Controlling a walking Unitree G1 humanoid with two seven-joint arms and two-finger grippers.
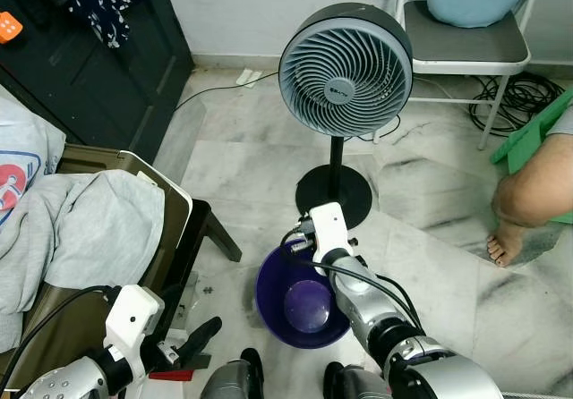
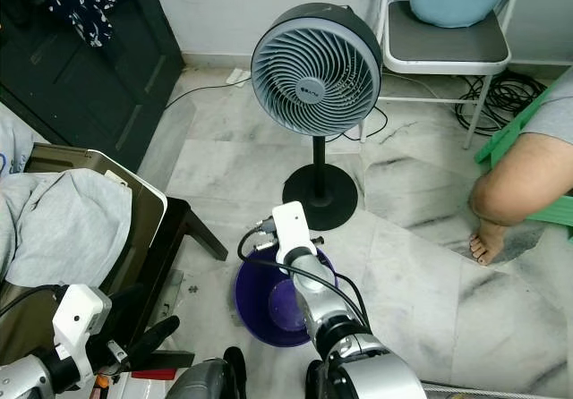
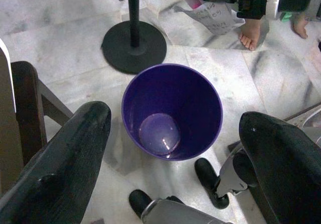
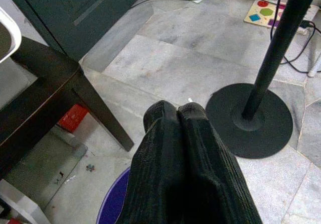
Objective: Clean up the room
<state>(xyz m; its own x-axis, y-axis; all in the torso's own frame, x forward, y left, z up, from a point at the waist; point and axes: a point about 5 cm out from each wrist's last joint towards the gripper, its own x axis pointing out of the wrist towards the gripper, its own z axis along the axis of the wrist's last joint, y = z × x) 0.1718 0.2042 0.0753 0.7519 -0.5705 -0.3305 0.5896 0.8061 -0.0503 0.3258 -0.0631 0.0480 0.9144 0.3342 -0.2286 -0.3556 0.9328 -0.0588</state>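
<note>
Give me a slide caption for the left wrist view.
Open left gripper points towards a purple bin beside the fan base.

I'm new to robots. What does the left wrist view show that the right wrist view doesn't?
Left wrist view: the purple bin seen whole from above, a person's bare foot, and the left gripper, jaws wide open. Right wrist view: the right gripper, jaws shut, a colourful shape puzzle on the floor and a red thing under the dark wooden leg. Both share the fan's round black base, the bin and the marble floor.
</note>
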